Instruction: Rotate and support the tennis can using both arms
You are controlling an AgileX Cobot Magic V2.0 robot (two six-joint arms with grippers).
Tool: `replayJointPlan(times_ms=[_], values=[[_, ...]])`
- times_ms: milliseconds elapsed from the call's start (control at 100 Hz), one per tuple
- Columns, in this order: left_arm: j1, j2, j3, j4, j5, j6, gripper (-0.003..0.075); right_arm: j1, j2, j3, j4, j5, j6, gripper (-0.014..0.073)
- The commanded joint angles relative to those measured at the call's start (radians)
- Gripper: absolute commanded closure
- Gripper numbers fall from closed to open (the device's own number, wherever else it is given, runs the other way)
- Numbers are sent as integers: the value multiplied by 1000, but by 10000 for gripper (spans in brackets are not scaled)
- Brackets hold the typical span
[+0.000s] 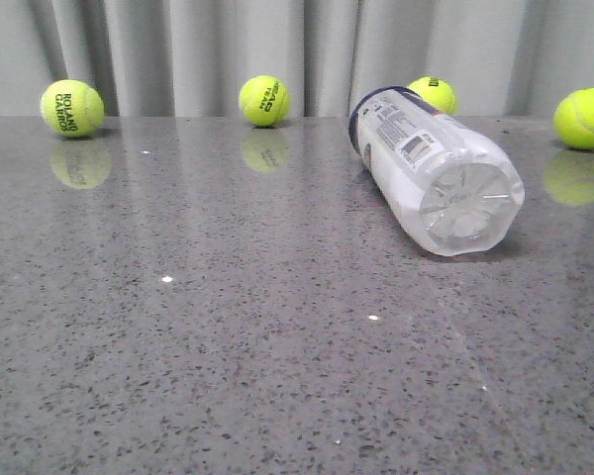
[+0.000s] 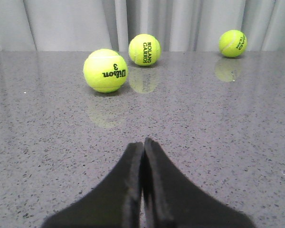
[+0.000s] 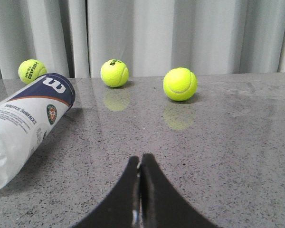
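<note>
You are looking across a polished grey speckled stone table (image 1: 228,346) backed by pale grey curtains (image 1: 178,49). The long whitish translucent plastic tennis can (image 1: 431,173) lies on its side to the right of centre, its moulded clear base toward you and its navy rim pointing away toward the curtains. Yellow-green tennis balls (image 1: 72,108) sit scattered along the far edge, all apart from the can except one half hidden behind its rim. Your black left gripper (image 2: 143,147) has its fingers pressed together on nothing, over bare table near the balls. Your black right gripper (image 3: 140,164) is likewise closed and empty, with the can lying just off to one side. Neither touches the can, so by my reading everything remains: reaching, rotating, supporting.
</note>
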Motion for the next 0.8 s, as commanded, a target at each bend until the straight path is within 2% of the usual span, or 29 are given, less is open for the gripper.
replayJointPlan(times_ms=[0,790], values=[[0,-33,44,-8,-77,-9,740,-8,-29,-18,-8,-80,-3,661],[0,-33,44,-8,-77,-9,740,-8,-29,-18,-8,-91,-3,661]])
